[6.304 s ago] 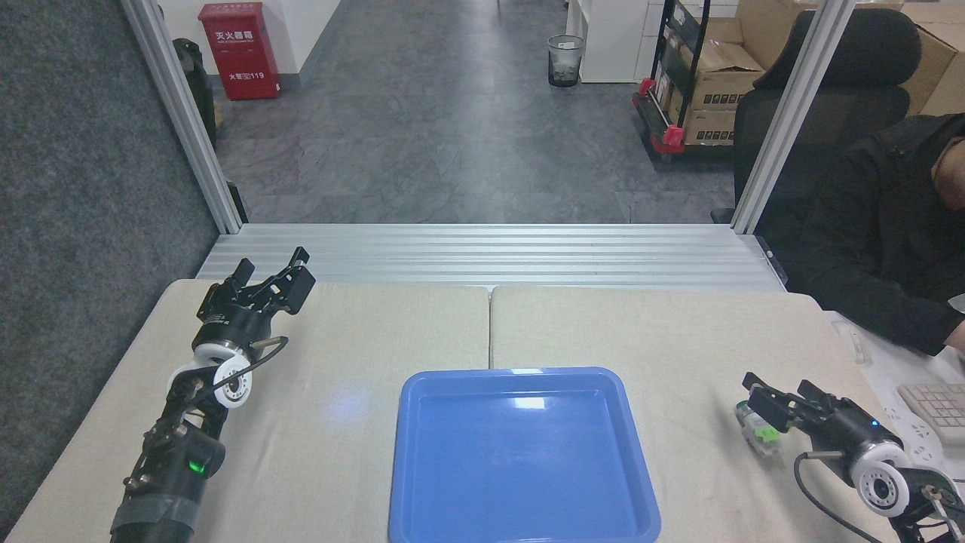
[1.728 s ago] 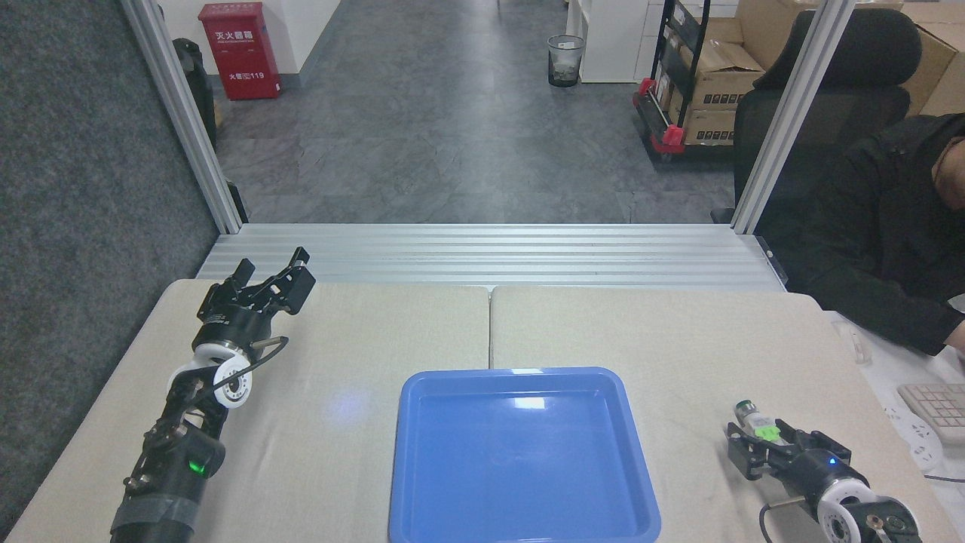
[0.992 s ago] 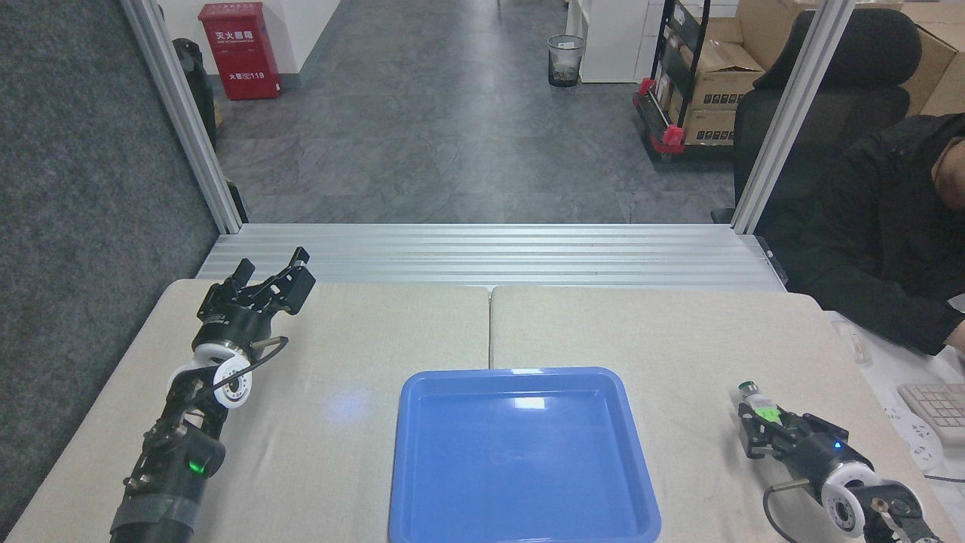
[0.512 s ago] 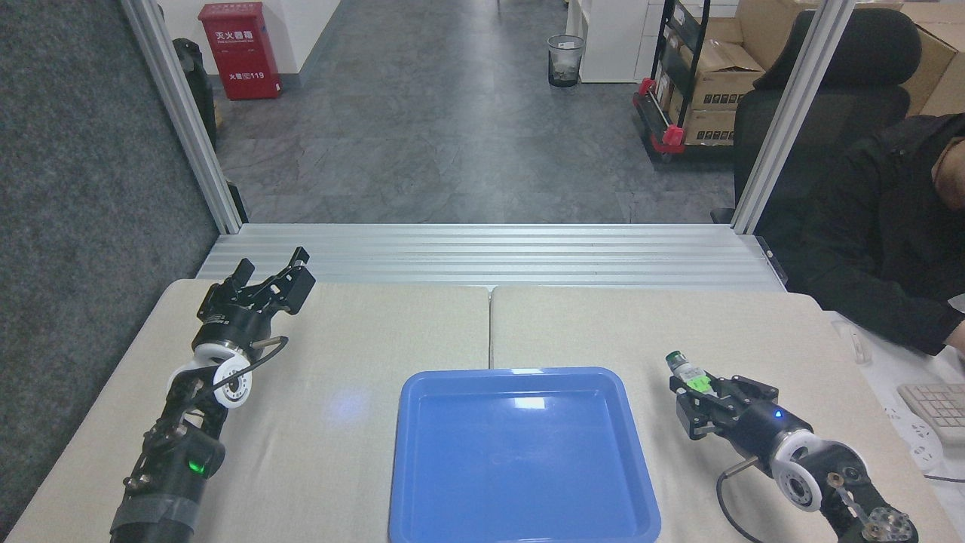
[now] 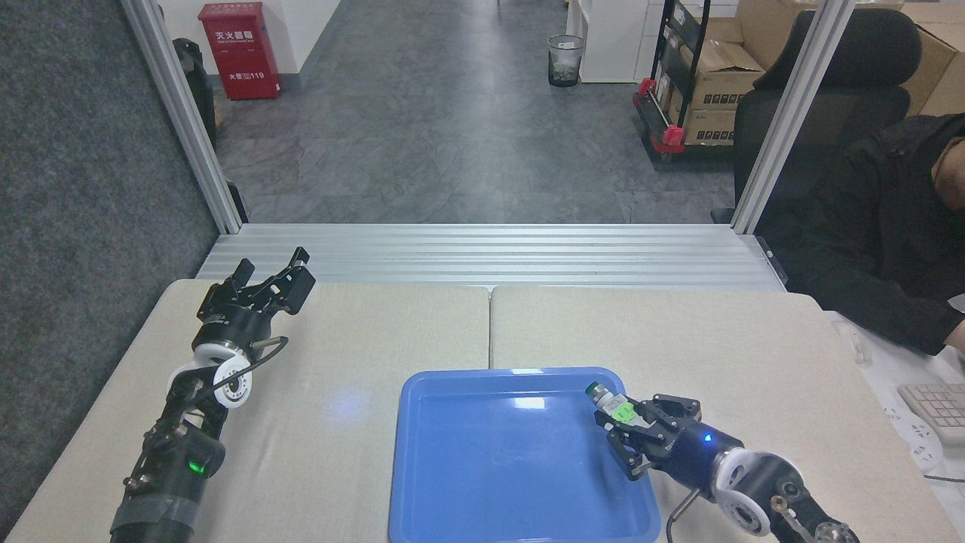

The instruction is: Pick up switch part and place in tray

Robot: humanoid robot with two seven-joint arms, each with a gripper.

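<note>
The switch part, a small white-grey block with a green clip and a dark silver-ringed end, is held over the right side of the blue tray. My right gripper is shut on it, reaching in from the lower right. The part's dark end points up and to the left. My left gripper hangs open over the table's far left corner, with nothing between its fingers, far from the tray.
A person in a black jacket sits at the right, beside a keyboard. An aluminium rail borders the table's far edge. Two frame posts rise at the back corners.
My right gripper closed on the switch part, lifted it off the table at the right, and carried it left to above the tray's right side. The left arm has not moved.
</note>
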